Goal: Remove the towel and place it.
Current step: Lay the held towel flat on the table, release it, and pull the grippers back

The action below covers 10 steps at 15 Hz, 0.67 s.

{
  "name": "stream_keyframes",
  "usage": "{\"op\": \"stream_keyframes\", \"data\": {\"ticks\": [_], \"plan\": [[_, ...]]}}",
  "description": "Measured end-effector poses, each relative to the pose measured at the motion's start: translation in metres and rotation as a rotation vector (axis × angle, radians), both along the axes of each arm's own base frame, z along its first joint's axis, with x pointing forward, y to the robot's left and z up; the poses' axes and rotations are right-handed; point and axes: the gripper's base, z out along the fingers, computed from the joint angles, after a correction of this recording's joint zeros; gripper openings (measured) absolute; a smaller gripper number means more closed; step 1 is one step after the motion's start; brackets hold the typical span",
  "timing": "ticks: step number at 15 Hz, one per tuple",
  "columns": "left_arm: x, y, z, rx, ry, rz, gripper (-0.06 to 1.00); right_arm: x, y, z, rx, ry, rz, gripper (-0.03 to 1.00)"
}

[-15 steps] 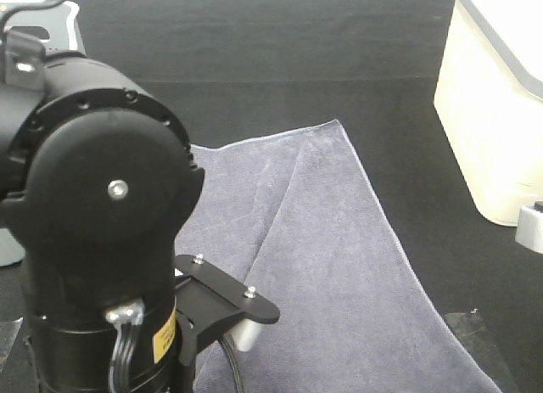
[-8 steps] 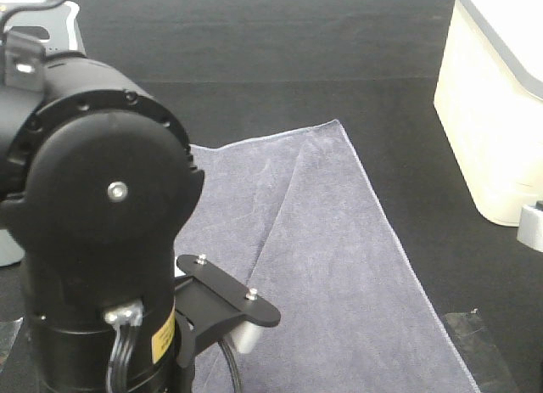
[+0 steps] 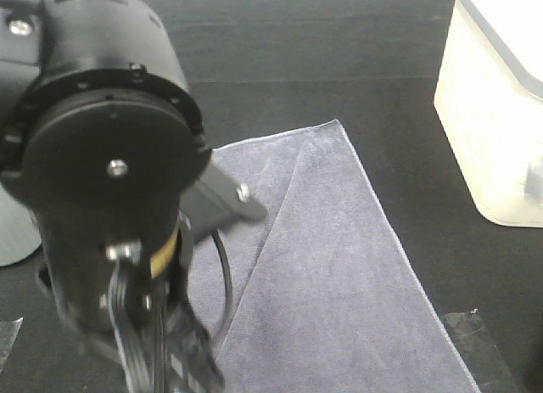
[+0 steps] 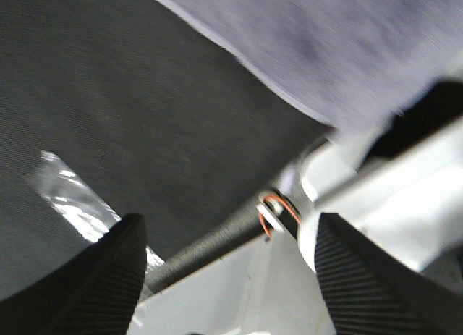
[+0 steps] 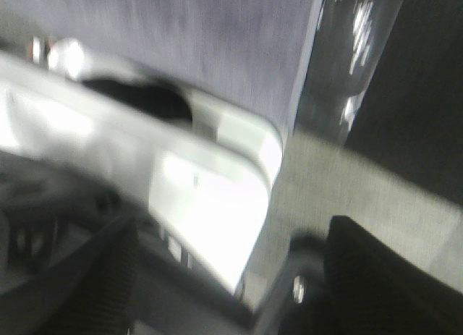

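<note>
Lying flat on the black counter (image 3: 339,36), the towel (image 3: 339,266) spreads from the middle toward the near edge, one corner pointing at the far edge and a diagonal crease running down from it. Its outline and crease match what they were half a second ago. The change is in the left arm (image 3: 102,155): its big round joint has swung upward in the high view and is now smeared with motion. It covers the near left part of the counter and the towel's left side. The black bracket plate (image 3: 227,196) on it, which sat low near the near edge, now stands higher, over the cloth beside the crease. A cream bin (image 3: 496,113) stands at the right edge, apart from the towel. A clear tape patch (image 3: 479,334) lies by the near right corner, just beside the towel's hem. In its wrist view the left gripper (image 4: 230,230) is released: its ribbed pads (image 4: 108,277) stand wide apart with no cloth between them, and the towel's hem is well beyond them. The right gripper (image 5: 231,237) is likewise spread with nothing in it, though that view is heavily blurred. The grey-purple cloth shows past a white frame (image 5: 210,197), not touching the fingers.
</note>
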Motion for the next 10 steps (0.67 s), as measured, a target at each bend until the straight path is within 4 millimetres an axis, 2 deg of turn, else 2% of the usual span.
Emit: {"op": "stream_keyframes", "data": {"ticks": [2, 4, 8, 10], "plan": [[0.029, 0.007, 0.005, -0.076, -0.066, 0.076, 0.64, 0.014, 0.005, 0.015, 0.031, -0.103, -0.010, 0.66], [0.067, 0.017, 0.011, -0.210, -0.155, 0.165, 0.64, 0.026, 0.009, 0.025, 0.042, -0.134, -0.012, 0.66], [0.134, 0.063, 0.017, -0.375, -0.318, 0.340, 0.64, 0.037, 0.013, 0.025, 0.034, -0.121, -0.012, 0.66], [0.159, 0.085, 0.006, -0.396, -0.358, 0.411, 0.63, 0.038, 0.013, 0.024, 0.033, -0.120, -0.012, 0.66]]}}
